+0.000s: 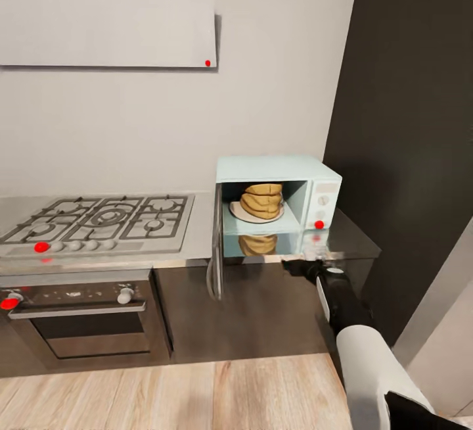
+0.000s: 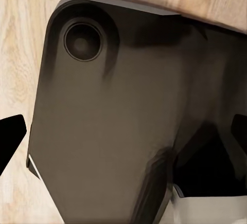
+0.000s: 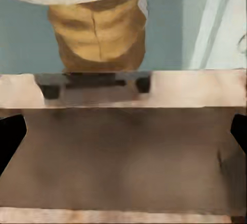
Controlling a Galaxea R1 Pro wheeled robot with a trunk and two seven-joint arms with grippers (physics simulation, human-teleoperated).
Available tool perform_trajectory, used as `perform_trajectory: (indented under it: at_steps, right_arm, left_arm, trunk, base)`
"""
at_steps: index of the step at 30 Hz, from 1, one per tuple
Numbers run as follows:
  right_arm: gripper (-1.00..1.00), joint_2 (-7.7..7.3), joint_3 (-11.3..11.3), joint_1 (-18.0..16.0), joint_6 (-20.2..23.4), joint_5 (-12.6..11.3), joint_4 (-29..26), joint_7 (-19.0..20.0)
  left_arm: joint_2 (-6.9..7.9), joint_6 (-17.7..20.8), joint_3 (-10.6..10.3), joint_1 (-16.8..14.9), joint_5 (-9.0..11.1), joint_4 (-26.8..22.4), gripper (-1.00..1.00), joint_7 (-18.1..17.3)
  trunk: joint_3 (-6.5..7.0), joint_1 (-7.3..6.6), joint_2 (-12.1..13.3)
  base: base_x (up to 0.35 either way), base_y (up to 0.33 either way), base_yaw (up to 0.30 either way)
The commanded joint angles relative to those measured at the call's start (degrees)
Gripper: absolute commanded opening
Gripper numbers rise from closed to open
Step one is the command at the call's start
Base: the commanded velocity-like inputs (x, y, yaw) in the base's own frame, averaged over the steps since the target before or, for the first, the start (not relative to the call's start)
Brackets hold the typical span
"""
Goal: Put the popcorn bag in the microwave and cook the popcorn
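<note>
The mint-blue microwave (image 1: 279,183) stands on the grey countertop (image 1: 199,236) with its door (image 1: 215,256) swung wide open to the left. Inside it, the tan popcorn bag (image 1: 262,200) sits upright on a pale plate (image 1: 240,214). The glossy slab mirrors the bag, and this mirror image (image 3: 98,34) faces the right wrist camera. My right gripper (image 1: 304,266) hovers at the counter's front edge, just below the microwave's opening, apart from the bag. Its fingertips (image 3: 10,142) are spread wide with nothing between them. My left gripper (image 2: 123,136) is open over dark robot bodywork.
A gas hob (image 1: 98,219) with black grates lies left of the microwave, above a dark built-in oven (image 1: 85,315). A dark tall panel (image 1: 407,121) rises at the right. A white range hood (image 1: 108,22) hangs above the hob. Wooden floor (image 1: 197,394) lies in front.
</note>
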Motion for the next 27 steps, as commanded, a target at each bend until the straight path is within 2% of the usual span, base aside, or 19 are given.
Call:
perform_trajectory:
  at_steps: [1,4,10,11,15,17,20,22,24,26,27]
  right_arm:
    - [1.00,-0.26,-0.37,1.69,0.24,1.40,-0.13,0.56]
    - [1.00,-2.19,-0.37,5.70,0.36,2.13,-0.07,0.59]
    - [1.00,-3.48,-0.47,11.23,0.00,2.21,1.63,0.14]
    - [1.00,-3.59,-0.51,11.73,-0.19,2.21,3.74,-0.03]
    - [1.00,-5.69,-0.43,12.21,-0.42,2.30,13.30,-0.49]
    - [1.00,-6.00,-0.39,12.24,-0.41,2.36,17.43,-0.71]
    - [1.00,-7.38,-0.21,12.26,-0.89,2.70,26.30,-1.11]
    - [1.00,-7.96,-0.13,12.26,-3.19,2.78,32.04,-1.20]
    - [1.00,-9.28,-0.06,12.26,-5.15,2.76,37.74,-1.82]
    - [1.00,-11.26,-0.03,12.78,-6.65,2.67,43.95,-4.94]
    - [1.00,-11.60,-0.02,14.69,-7.05,2.58,44.76,-6.92]
  left_arm:
    - [-0.01,-0.11,0.01,0.01,0.26,-0.05,1.00,0.05]
    - [-0.03,-0.11,0.07,0.01,0.26,-0.05,1.00,0.05]
    - [-0.01,-0.13,0.10,0.01,0.26,-0.05,1.00,0.04]
    - [-0.01,-0.15,0.10,0.01,0.26,-0.05,1.00,0.05]
    - [0.02,-0.11,0.10,0.01,0.29,-0.05,1.00,0.07]
    - [-0.01,-0.11,0.10,0.01,0.28,-0.05,1.00,0.06]
    - [0.01,-0.11,0.10,0.01,0.27,-0.05,1.00,0.04]
    - [0.01,-0.13,0.10,0.01,0.27,-0.05,1.00,0.08]
    - [0.03,-0.13,0.10,0.01,0.28,-0.05,1.00,0.05]
    - [-0.01,-0.13,0.15,0.01,0.31,-0.05,1.00,0.07]
    - [-0.01,-0.13,0.17,0.01,0.28,-0.05,1.00,0.06]
  trunk:
    - [-0.05,0.00,-0.04]
    - [-0.05,0.00,-0.04]
    - [-0.05,0.00,-0.04]
    - [-0.05,0.00,-0.04]
    - [-0.05,0.00,-0.04]
    - [-0.05,0.00,-0.04]
    - [-0.05,0.00,-0.04]
    - [-0.05,0.00,-0.04]
    - [-0.05,0.00,-0.04]
    - [-0.05,0.00,-0.04]
    - [-0.05,0.00,-0.04]
  base:
    - [-0.003,0.000,0.000]
    - [0.000,0.000,0.000]
    - [0.000,0.000,0.000]
    - [0.000,0.000,0.000]
    - [0.000,0.000,0.000]
    - [0.000,0.000,0.000]
    - [0.000,0.000,0.000]
    - [0.000,0.000,0.000]
    - [0.000,0.000,0.000]
    - [0.000,0.000,0.000]
    - [0.000,0.000,0.000]
